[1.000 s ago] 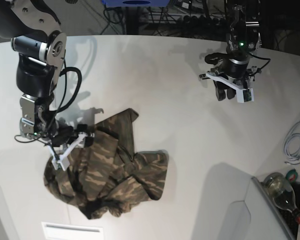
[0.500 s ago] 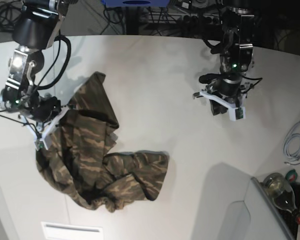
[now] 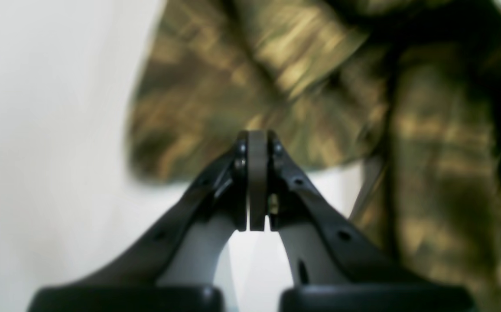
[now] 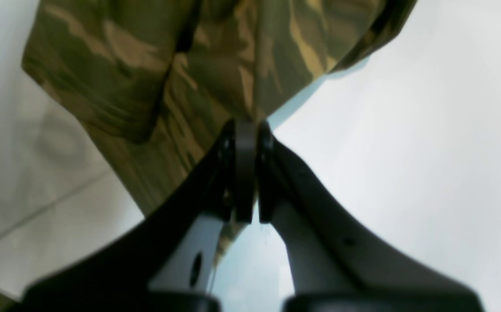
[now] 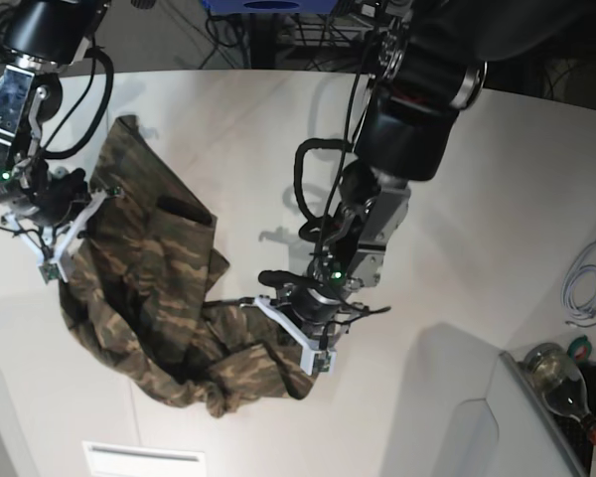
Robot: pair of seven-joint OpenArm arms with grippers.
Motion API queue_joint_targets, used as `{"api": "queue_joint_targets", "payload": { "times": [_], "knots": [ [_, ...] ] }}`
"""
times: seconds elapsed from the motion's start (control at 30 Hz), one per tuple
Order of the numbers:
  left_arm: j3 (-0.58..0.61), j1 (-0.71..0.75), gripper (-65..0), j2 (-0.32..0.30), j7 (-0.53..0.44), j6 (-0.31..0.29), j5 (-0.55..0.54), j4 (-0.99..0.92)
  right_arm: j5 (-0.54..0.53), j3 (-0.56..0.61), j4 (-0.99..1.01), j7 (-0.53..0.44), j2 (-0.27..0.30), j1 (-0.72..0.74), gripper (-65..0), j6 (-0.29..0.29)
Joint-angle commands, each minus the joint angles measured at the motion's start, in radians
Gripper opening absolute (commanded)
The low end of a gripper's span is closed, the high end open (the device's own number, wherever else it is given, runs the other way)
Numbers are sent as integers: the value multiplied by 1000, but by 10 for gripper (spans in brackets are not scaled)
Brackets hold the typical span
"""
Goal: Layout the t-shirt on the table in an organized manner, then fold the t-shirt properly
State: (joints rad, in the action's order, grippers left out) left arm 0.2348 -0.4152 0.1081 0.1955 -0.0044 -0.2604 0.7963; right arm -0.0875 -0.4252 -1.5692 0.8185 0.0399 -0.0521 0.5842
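I have the right gripper (image 5: pixel 77 221) at the left of the base frame, jaws pinched on an upper edge of the t-shirt (image 5: pixel 149 288) so it hangs open. The left gripper (image 5: pixel 300 343), centre frame, has jaws closed at the cloth's lower right edge; whether fabric is caught, I cannot tell. The shirt lies crumpled lower left on the table (image 5: pixel 497 219).

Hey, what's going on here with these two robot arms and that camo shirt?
Two robot arms are handling a crumpled camouflage cloth t-shirt on a plain white table. The right gripper is shut on one edge of the shirt, holding it up on the base view's left. The left gripper is shut at the shirt's other end; whether it pinches fabric is unclear. The shirt isn't laid flat yet.
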Motion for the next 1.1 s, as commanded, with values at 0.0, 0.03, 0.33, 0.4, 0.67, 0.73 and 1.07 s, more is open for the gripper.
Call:
{"api": "queue_joint_targets", "payload": {
  "times": [0.0,0.03,0.33,0.4,0.67,0.73,1.07],
  "knots": [
    [-2,-55,-650,9,-57,10,-1,-79,-10,-2,-30,-14,19,5,-650,-2],
    [-2,-95,-650,15,-103,10,-1,-174,-13,-2,-37,-14,22,-5,-650,-2],
    [-1,-235,-650,-55,-376,14,-1,-657,-8,-7,-104,-15,56,-71,-650,-2],
    [-2,-187,-650,-100,-376,14,-1,-634,-8,-8,-84,-15,67,-91,-650,-2],
    [-16,54,-650,-247,-374,14,-9,-372,-8,-2,118,-21,87,-101,-650,-2],
    [-18,103,-650,-275,-336,16,-9,-285,-7,-2,149,-23,87,-82,-650,-3],
    [-160,256,-650,-265,-18,16,-3,289,-7,1,40,-23,105,-88,-600,-3]
  ]
}}
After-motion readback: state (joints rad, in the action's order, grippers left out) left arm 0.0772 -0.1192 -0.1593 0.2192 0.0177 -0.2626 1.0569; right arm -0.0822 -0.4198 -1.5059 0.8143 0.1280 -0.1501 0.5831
